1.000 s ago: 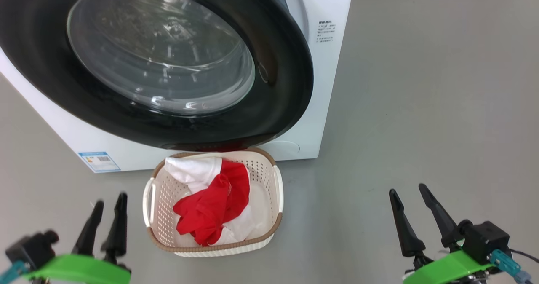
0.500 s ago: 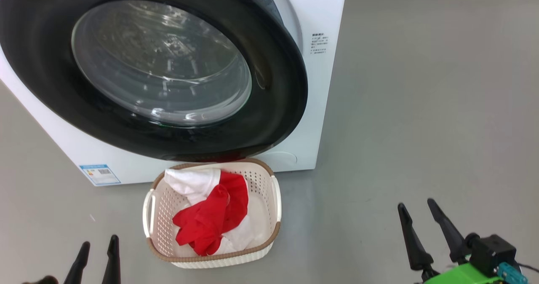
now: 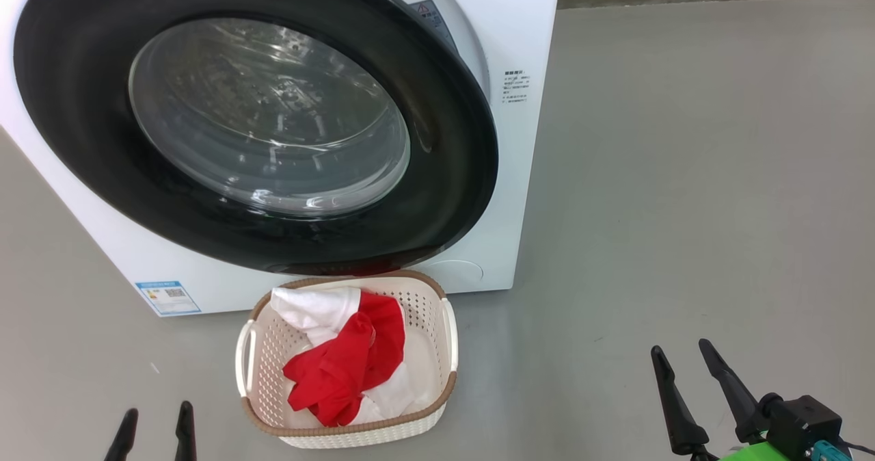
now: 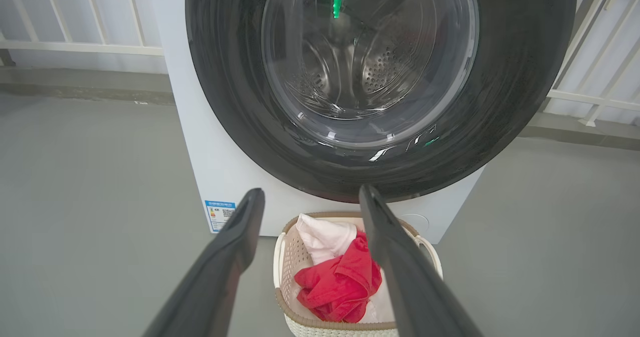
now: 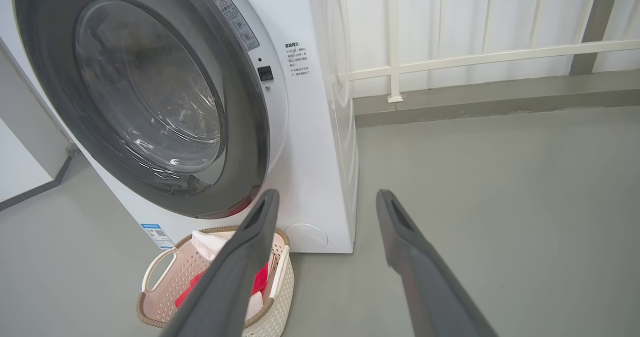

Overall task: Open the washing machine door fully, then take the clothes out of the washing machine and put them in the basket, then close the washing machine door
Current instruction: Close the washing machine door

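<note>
Since clothes (image 3: 342,372) lie in the basket (image 3: 427,310), we rate the washing machine door (image 3: 451,174) stiff, glossy (slip risk): push its free edge; left gripper (image 3: 157,413), right gripper (image 3: 681,348) spread, empty.

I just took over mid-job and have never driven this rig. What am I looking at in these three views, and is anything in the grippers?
The robot works with two grippers, each with two long dark fingers. The head view looks down from its head: the left gripper is at the lower left and the right gripper at the lower right, both open and empty. The wrist views look along each gripper's own fingers. On the grey floor stands the white washing machine, its black-ringed door across the opening; I cannot tell if it is latched. In front sits the basket, holding the red and white clothes.
</note>
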Available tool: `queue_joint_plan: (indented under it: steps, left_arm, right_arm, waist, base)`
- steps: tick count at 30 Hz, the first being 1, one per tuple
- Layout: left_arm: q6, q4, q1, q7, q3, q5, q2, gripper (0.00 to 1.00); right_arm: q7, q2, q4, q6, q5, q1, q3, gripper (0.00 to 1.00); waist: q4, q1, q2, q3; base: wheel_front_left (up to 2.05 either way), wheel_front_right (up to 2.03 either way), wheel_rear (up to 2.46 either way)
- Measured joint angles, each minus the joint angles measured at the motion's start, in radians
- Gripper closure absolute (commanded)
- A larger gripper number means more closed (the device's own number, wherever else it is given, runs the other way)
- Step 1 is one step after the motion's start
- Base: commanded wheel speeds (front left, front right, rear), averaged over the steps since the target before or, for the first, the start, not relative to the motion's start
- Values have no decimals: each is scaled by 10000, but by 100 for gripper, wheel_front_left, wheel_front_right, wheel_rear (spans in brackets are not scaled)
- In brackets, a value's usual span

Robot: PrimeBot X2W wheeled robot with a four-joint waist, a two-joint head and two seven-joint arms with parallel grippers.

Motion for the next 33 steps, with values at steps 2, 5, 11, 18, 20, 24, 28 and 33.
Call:
queue_joint_plan:
  steps: [2,5,11,18,20,24,28,33]
  left_arm:
    - [0,-40,69,0,35,153,-69,0]
    - [0,-115,134,0,40,431,-111,0]
    - [0,-151,252,0,42,541,-209,0]
    - [0,-217,252,0,38,541,-255,0]
    - [0,-257,252,0,15,541,-278,0]
    - [0,-307,250,0,-107,541,-353,0]
    - [0,-372,226,0,-270,541,-366,0]
    - [0,-460,41,0,-583,537,-401,0]
  right_arm:
    - [0,0,-8,0,0,3,-15,0]
    - [0,2,-13,0,0,5,-48,0]
    - [0,8,-33,0,0,7,-69,0]
    - [0,10,-63,0,0,8,-92,0]
    - [0,12,-100,0,0,6,-82,57]
    - [0,23,-140,0,79,-77,73,100]
    - [0,29,-130,0,150,-746,299,100]
    - [0,31,-29,0,219,-2082,700,100]
  waist:
    - [9,0,0,-3]
    - [18,0,0,1]
    - [25,0,0,24]
    - [94,0,0,33]
    - [143,0,0,39]
    - [302,0,0,71]
    - [513,0,0,159]
    - [823,0,0,371]
  base:
    - [0,0,0]
    - [0,0,0]
    - [0,0,0]
    - [0,0,0]
    - [0,0,0]
    - [0,0,0]
    - [0,0,0]
    - [0,0,0]
